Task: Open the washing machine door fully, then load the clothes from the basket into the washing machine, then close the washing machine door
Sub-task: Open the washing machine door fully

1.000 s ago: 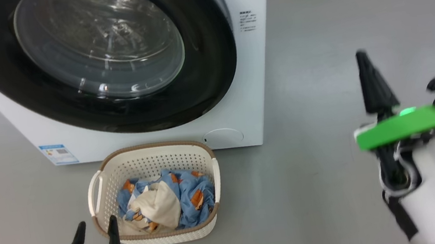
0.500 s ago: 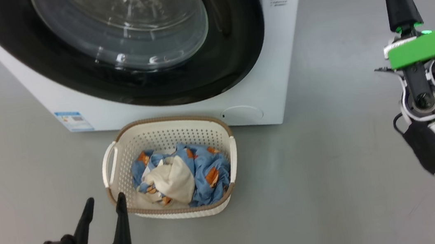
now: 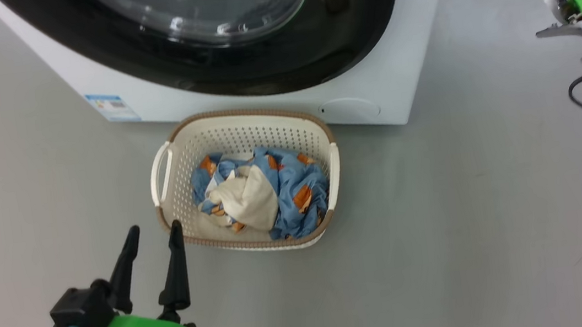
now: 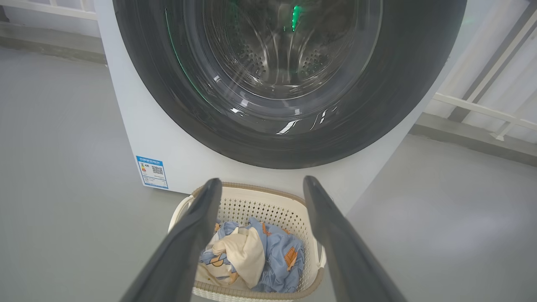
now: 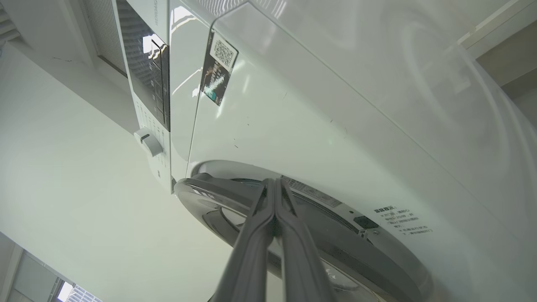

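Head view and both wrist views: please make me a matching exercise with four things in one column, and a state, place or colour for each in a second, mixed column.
Column one:
1. left gripper
2. right gripper
3. clothes
4. washing machine door

Column two:
a. lying in the basket
b. jaws shut, nothing between them
c. wide glossy black rim
d. jaws open, empty

Right pairs: 1-d, 2-b, 3-a, 4-c.
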Motion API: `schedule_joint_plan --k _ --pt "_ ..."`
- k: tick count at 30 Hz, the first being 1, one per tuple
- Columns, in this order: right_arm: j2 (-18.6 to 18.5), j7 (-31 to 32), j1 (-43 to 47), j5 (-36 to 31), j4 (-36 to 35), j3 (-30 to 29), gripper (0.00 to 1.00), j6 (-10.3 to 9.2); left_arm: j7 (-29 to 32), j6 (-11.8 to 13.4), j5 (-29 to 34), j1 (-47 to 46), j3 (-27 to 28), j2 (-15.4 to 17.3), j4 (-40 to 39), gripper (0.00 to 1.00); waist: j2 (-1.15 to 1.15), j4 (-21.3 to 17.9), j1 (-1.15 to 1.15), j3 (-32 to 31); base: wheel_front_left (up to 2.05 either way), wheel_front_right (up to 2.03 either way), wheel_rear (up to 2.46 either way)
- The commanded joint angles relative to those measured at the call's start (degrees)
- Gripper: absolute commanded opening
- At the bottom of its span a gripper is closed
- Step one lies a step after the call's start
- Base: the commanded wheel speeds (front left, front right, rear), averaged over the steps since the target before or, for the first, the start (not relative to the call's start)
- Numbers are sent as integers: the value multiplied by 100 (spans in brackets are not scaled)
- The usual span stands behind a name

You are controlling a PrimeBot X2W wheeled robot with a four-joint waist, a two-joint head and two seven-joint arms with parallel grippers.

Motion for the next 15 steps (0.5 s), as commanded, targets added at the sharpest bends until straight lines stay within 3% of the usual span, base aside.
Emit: schedule_joint_plan --k 1,15 --pt "-14 138 -111 119 -107 70 0 9 -78 -9 -40 -195 165 88 -154 100 0 149 0 201 0 0 0" --pt "-50 2118 -821 950 571 -48 0 9 -78 -9 -151 -587 -42 -1 -213 100 0 398 0 745 0 0 0"
